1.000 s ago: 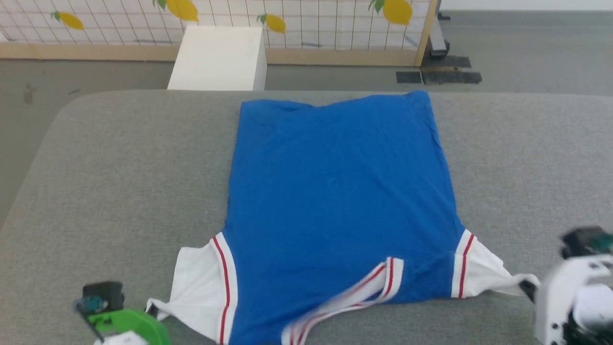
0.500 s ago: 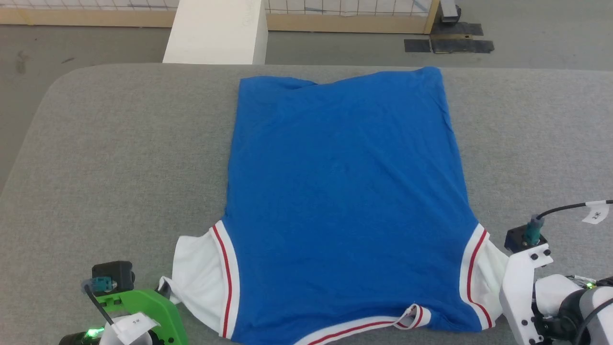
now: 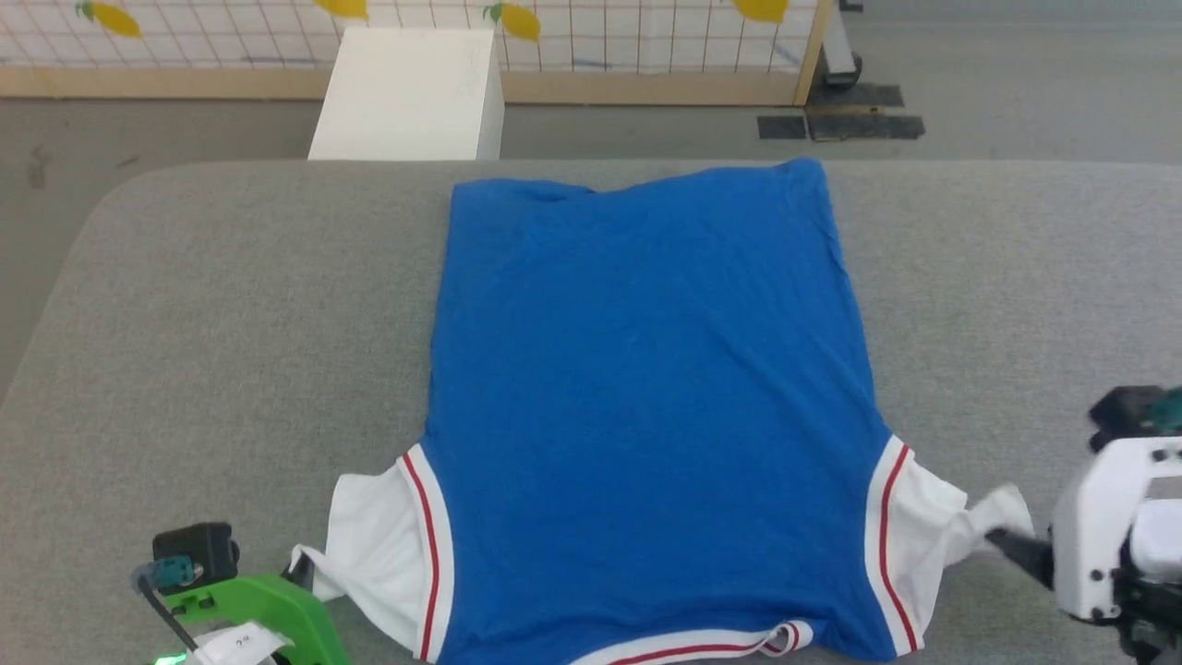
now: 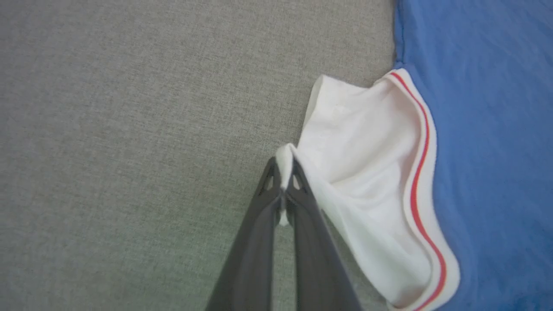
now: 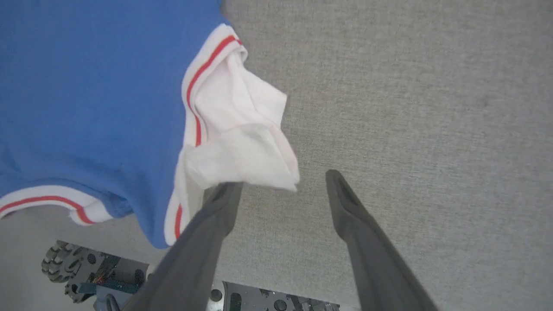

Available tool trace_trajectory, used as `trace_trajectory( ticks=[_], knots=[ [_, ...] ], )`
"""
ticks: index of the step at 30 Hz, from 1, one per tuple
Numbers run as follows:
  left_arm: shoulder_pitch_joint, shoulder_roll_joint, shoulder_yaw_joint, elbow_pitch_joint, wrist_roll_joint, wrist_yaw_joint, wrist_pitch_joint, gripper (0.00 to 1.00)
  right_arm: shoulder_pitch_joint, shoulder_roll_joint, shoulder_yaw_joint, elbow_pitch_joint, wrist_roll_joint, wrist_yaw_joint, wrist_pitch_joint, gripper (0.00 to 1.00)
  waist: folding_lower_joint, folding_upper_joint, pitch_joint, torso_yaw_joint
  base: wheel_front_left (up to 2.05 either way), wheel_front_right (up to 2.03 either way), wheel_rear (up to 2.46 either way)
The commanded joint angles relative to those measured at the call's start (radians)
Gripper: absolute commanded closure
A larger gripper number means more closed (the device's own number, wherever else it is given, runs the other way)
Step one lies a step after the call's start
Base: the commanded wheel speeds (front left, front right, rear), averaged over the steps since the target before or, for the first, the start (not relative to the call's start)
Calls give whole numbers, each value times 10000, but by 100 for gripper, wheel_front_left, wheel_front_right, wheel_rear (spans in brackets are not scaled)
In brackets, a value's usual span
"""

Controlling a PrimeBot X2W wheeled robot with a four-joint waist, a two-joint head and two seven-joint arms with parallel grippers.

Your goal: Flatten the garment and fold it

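The garment (image 3: 646, 397), a royal-blue jersey, lies spread flat on the grey table (image 3: 212, 314), with its white sleeves and red-striped trim nearest me. My left gripper (image 3: 297, 568) is at the lower left. Its fingers (image 4: 298, 207) are shut on the corner of the left white sleeve (image 4: 358, 147). At the lower right, my right gripper (image 3: 1002, 540) stands open (image 5: 280, 182). The crumpled right sleeve (image 5: 242, 129) lies loose, its edge draped against one fingertip (image 5: 224, 192).
A white box (image 3: 406, 92) stands on the floor beyond the table's far edge, in front of a gridded panel with lemon shapes (image 3: 646, 37). Bare grey table runs wide on both sides of the garment. My base (image 5: 86, 268) shows below the near edge.
My right gripper has opened and let go of the right sleeve, which has slumped into a crumple. The left gripper keeps its hold. The head camera has shifted between frames.
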Motion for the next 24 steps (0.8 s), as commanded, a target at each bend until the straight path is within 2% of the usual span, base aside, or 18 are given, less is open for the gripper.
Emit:
trace_trajectory(
  ticks=[1,4,11,17,20,24],
  knots=[
    [162,4,57,-74,-115,80,-103,100,153,217,-318,-296,140,-13,-197,0,1,0,-244,-151,0,0,0],
    [328,-9,114,-199,-156,143,-175,100,205,677,-1154,-954,369,-13,-792,0,1,0,-336,-222,0,0,0],
    [506,-77,299,-619,-182,337,-494,100,-227,1525,-2188,-1622,811,-13,-3903,0,1,0,-266,-328,0,0,0],
    [662,-126,431,-1022,-217,418,-774,100,-738,1645,-2014,-972,588,-13,-6043,0,1,0,85,-269,0,0,0],
    [682,-207,438,-1281,-234,432,-918,100,-1330,1646,-1772,-380,314,-13,-6750,0,1,0,445,-174,0,0,0],
    [600,-379,391,-1631,-249,416,-1146,100,-2568,1646,-1406,578,17,-13,-7066,0,1,0,1122,27,0,0,0]
  ],
)
